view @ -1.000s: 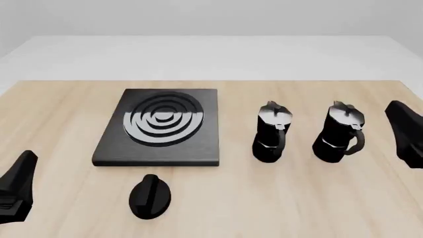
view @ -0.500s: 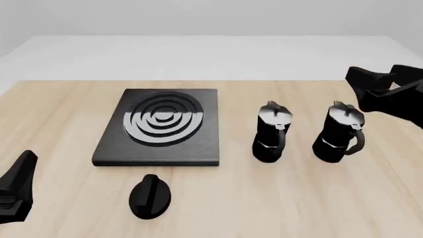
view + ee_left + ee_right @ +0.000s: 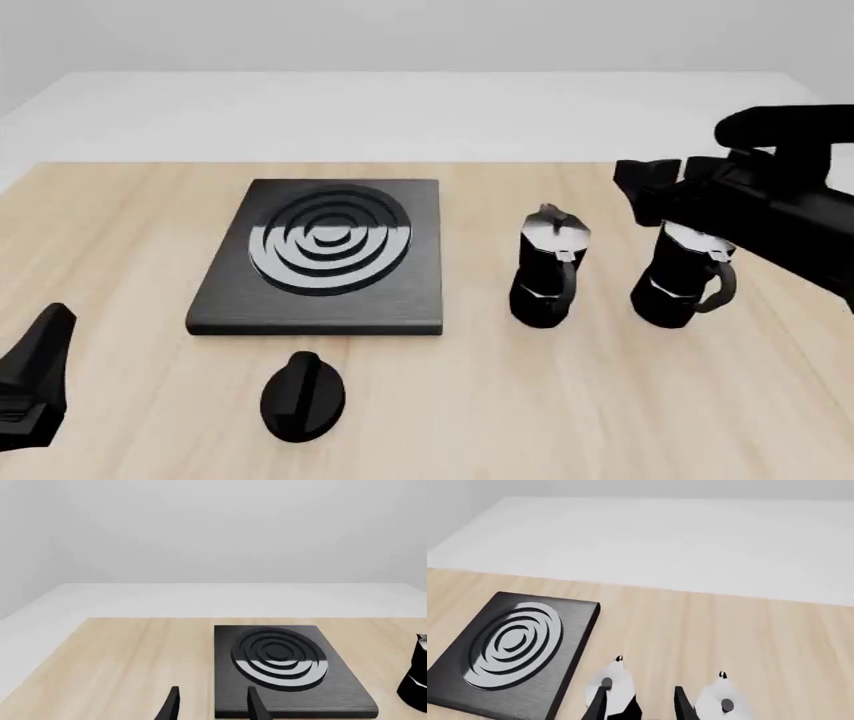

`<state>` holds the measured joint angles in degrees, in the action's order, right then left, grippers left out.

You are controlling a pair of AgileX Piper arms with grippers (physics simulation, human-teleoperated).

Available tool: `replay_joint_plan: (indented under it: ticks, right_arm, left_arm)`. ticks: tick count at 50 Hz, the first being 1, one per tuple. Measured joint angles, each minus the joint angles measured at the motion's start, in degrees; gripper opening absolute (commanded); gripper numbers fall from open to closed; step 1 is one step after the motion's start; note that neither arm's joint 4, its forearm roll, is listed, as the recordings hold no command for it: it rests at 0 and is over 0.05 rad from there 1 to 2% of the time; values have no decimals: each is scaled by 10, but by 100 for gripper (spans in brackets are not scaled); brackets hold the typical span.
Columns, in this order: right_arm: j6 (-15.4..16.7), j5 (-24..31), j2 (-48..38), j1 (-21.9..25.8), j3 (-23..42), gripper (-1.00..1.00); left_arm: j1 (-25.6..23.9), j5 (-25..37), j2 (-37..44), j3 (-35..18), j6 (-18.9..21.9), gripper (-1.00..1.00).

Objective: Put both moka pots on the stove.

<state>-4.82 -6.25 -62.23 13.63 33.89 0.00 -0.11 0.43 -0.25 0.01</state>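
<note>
Two black moka pots with silvery lids stand on the wooden table right of the stove [image 3: 320, 255]: the left pot [image 3: 547, 270] and the right pot [image 3: 685, 277]. My right gripper [image 3: 645, 192] hovers open above and a little behind them, between the two, touching neither. In the right wrist view the left pot's lid [image 3: 616, 686] sits by one finger, the right pot's lid [image 3: 725, 701] lies outside the other, and the stove [image 3: 514, 650] is off to the side. My left gripper [image 3: 51, 335] is open and empty at the near left. The left wrist view shows the stove [image 3: 287, 665] and a pot's edge [image 3: 417, 680].
A black oval knob [image 3: 303, 395] lies on the table just in front of the stove's near edge. The right arm's body [image 3: 787, 215] reaches over the right pot's top. The table's far edge runs behind the stove.
The right arm has swung left from the table's right edge and now hangs over the right pot. The left gripper, pots, stove and knob have not moved.
</note>
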Motion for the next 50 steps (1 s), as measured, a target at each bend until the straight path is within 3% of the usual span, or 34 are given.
replay_joint_plan:
  ticks: [20,50]
  right_arm:
    - [6,-33,-61,29,-5,100]
    - [11,-48,-85,48,-28,100]
  left_arm:
    - [0,0,0,0,0,100]
    - [0,0,0,0,0,100]
